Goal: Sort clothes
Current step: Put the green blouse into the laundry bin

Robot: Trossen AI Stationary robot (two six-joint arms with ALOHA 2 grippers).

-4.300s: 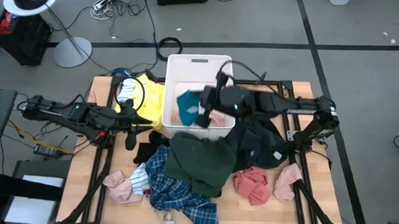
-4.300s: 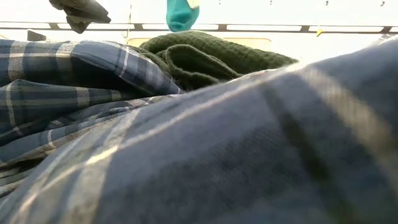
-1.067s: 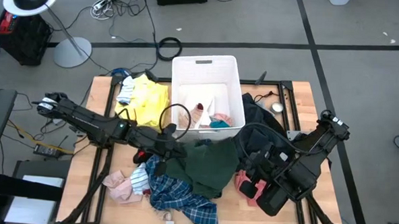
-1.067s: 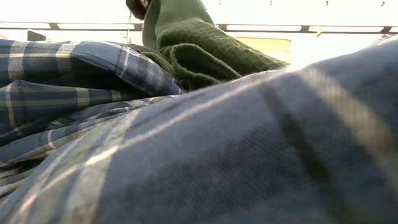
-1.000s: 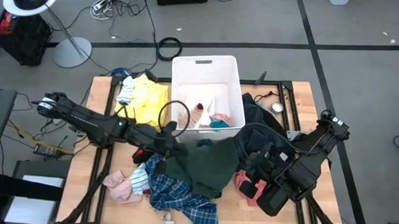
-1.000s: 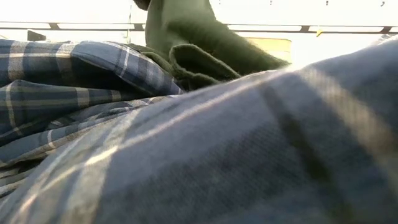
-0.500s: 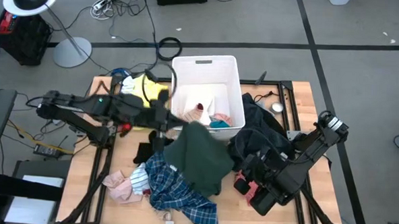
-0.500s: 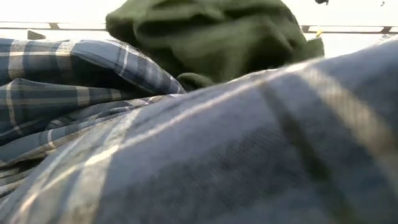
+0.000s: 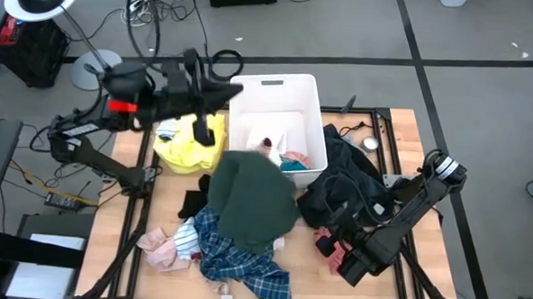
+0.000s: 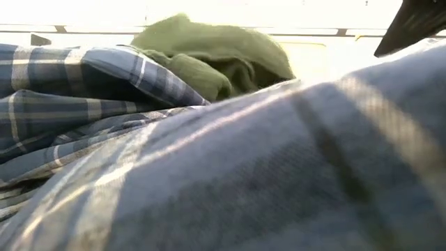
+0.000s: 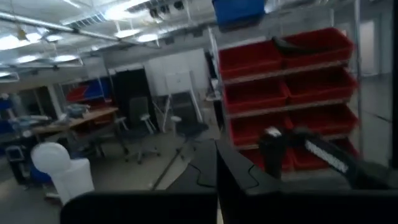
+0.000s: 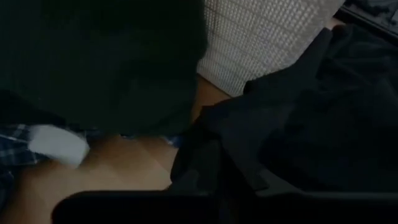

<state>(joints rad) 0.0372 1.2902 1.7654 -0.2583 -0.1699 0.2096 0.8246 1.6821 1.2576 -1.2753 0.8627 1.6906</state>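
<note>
Left gripper (image 9: 236, 91) up high by the white basket (image 9: 275, 85) – fingers pinched shut, nothing held. Green top (image 9: 249, 201) heaped over the plaid shirt (image 9: 236, 263) mid-table. Right gripper (image 9: 328, 245) hovering above the pink piece (image 9: 336, 259) beside the black clothes (image 9: 350, 186) – shut; catch unclear.

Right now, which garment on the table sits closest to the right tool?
The pink piece by the table's front right: the right tool hovers above it. The dark green garment and plaid shirt lie further left.
</note>
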